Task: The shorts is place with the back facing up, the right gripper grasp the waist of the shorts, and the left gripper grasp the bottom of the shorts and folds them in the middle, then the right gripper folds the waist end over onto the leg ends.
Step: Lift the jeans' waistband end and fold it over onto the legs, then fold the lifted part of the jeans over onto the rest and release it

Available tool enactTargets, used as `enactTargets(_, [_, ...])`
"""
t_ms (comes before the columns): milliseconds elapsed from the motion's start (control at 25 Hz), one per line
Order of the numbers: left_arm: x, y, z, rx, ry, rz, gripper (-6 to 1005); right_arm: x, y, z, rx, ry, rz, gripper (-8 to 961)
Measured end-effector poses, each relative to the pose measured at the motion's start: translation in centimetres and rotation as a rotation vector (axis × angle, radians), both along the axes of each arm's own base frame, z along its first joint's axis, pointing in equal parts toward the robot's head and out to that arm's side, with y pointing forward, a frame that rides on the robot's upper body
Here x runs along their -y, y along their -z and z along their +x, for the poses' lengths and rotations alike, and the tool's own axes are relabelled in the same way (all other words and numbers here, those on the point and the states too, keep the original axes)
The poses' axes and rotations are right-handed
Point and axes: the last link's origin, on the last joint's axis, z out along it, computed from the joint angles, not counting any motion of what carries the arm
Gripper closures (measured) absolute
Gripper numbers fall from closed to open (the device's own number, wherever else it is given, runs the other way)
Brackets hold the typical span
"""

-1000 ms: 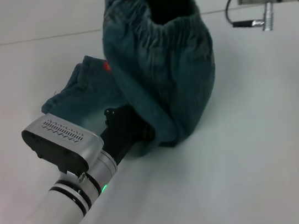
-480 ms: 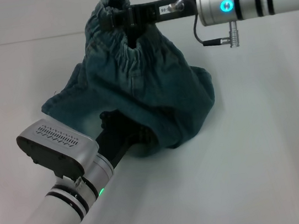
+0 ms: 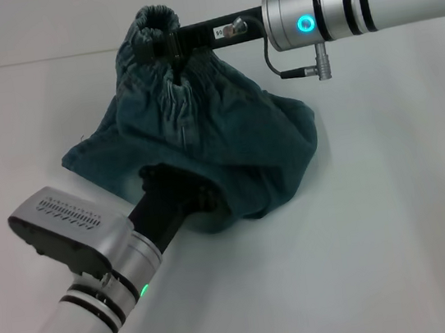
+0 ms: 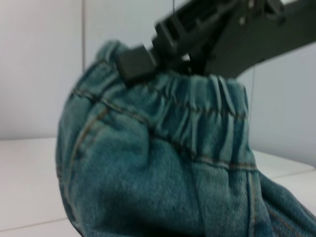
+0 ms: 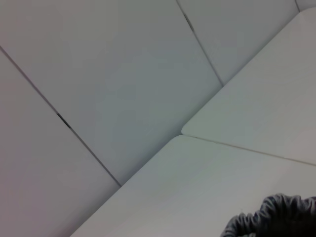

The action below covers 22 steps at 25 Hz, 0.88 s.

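Note:
The blue denim shorts (image 3: 218, 134) lie bunched on the white table (image 3: 395, 217), with the elastic waist lifted above the rest. My right gripper (image 3: 162, 42) reaches in from the right and is shut on the waistband (image 3: 150, 17). The left wrist view shows the same pinch: the right gripper's fingers (image 4: 136, 61) sit on the gathered waist (image 4: 197, 98). A grey ruffled bit of waistband (image 5: 276, 217) shows in the right wrist view. My left gripper (image 3: 179, 199) lies low at the near left edge of the shorts, its tip covered by the draped cloth.
Bare white table (image 3: 27, 136) surrounds the shorts on all sides. The left arm's grey wrist housing (image 3: 70, 229) lies near the front left. A cable and plug (image 3: 320, 66) hang under the right wrist. A light wall (image 5: 98, 74) stands behind the table.
My right gripper has carried the waist to the left and lower, so the cloth now drapes flatter. The left arm has drawn back a little toward the near left.

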Motion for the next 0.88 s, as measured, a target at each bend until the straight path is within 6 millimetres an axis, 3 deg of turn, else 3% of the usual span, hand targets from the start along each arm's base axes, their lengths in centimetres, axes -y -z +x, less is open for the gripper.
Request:
enactTargets(800, [1.8, -2.1, -2.8, 0.078, -0.117, 0.142, 999, -0.1, -0.1, -0.1, -0.013, 0.004, 0.003, 782])
enactTargets(880, [2.1, -2.5, -3.2, 0.087, -0.125, 0.171, 999, 0.0, 0.0, -0.2, -0.006, -0.003, -0.002, 651])
